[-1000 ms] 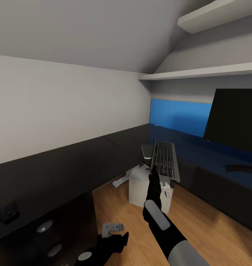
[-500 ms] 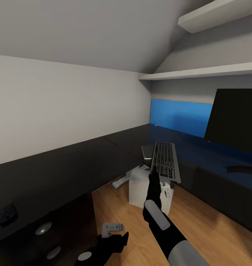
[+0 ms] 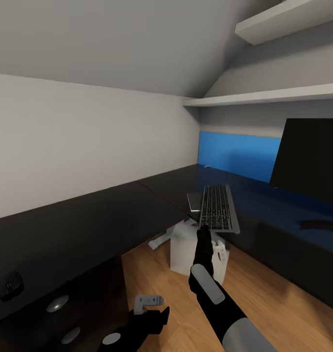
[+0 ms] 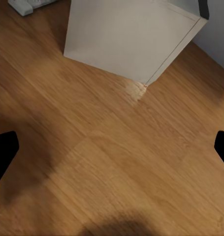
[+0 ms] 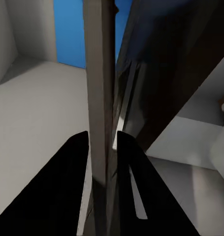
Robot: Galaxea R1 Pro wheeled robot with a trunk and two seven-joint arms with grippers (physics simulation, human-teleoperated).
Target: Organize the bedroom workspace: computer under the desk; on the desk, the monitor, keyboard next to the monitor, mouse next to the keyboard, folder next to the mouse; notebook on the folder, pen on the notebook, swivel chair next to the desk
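Observation:
My right gripper (image 3: 203, 228) is shut on the near edge of the dark keyboard (image 3: 217, 207), holding it tilted just above the front edge of the black desk (image 3: 88, 215). In the right wrist view the fingers (image 5: 77, 187) clamp the keyboard's thin edge (image 5: 98, 88). A grey notebook (image 3: 194, 199) lies on the desk just left of the keyboard. The black monitor (image 3: 310, 156) stands on the desk at the right. The small black mouse (image 3: 9, 285) sits on the desk at the far left. The pale computer (image 3: 188, 250) stands on the floor below the keyboard. My left gripper (image 3: 148, 313) hangs open over the wood floor (image 4: 112, 147).
Drawer fronts with round silver knobs (image 3: 59, 303) are at the lower left. A blue wall panel (image 3: 237, 154) backs the desk, with white shelves (image 3: 264, 95) above. A pale grey part (image 3: 160, 240) lies on the floor beside the computer (image 4: 126, 39).
The keyboard's near end has risen a little and it lies flatter, closer to the desk top. The left arm has not moved.

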